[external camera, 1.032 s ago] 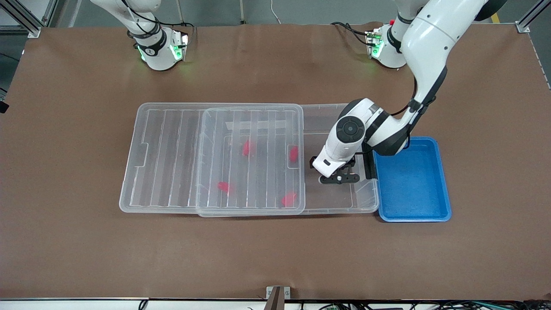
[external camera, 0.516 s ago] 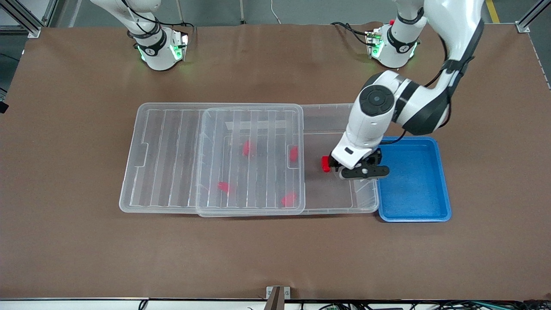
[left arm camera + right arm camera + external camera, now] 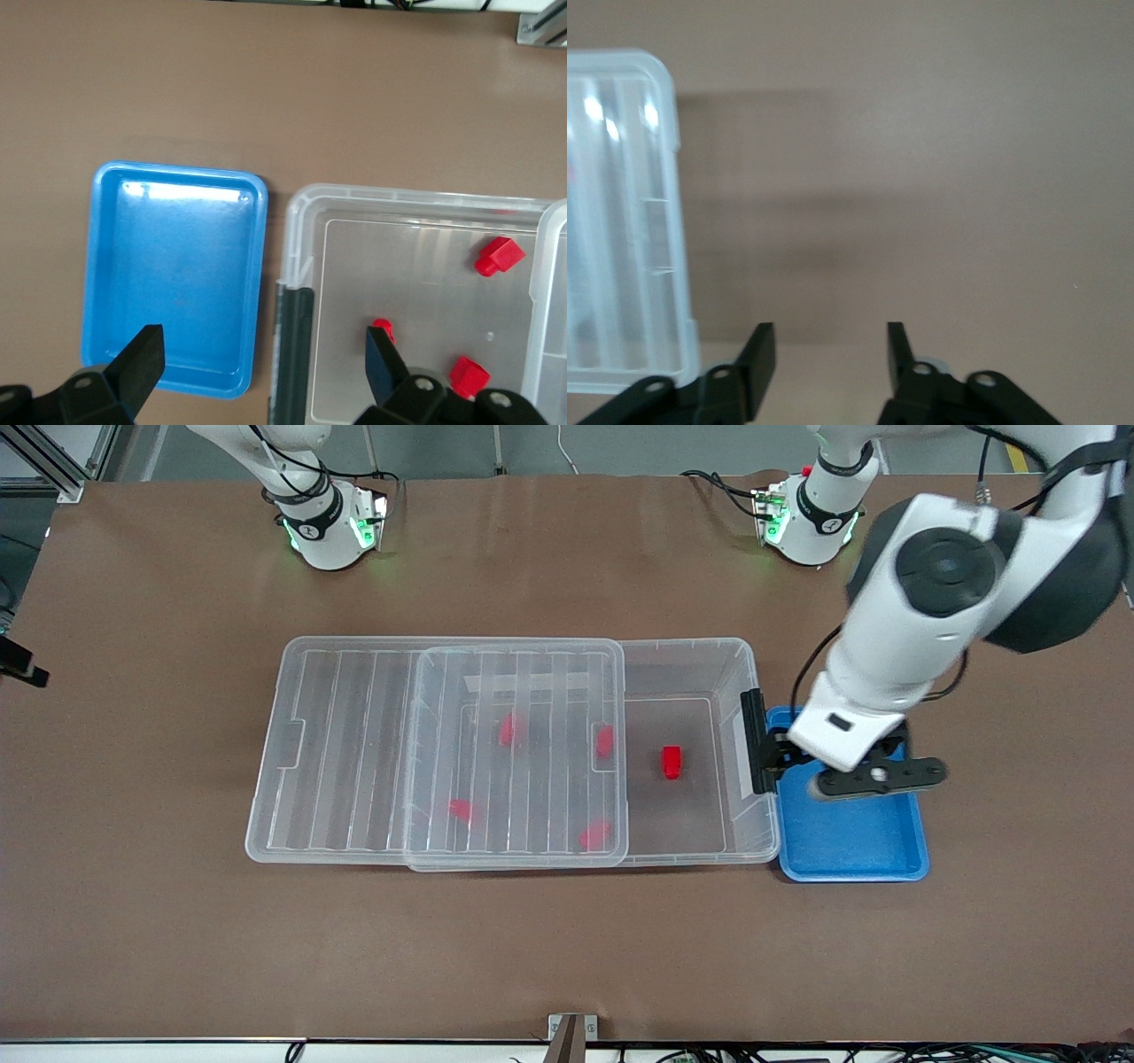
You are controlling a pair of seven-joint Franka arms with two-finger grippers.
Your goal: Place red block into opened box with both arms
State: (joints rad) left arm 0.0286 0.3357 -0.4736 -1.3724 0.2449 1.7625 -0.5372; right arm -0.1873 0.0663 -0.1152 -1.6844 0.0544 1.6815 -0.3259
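Observation:
A red block lies on the floor of the clear box in its uncovered part, near the black clip. The ribbed lid is slid toward the right arm's end and covers several more red pieces. My left gripper hangs open and empty over the clip end of the box and the blue tray. In the left wrist view the left gripper spans the clip, and one finger half hides the red block. My right gripper is open and empty over bare table beside the lid.
A blue tray stands against the clip end of the box, toward the left arm's end of the table, with nothing in it. Brown table surface surrounds the box on all sides.
The left gripper has let go of the red block inside the box, then risen and pulled back toward the blue tray. The block now lies on the box floor.

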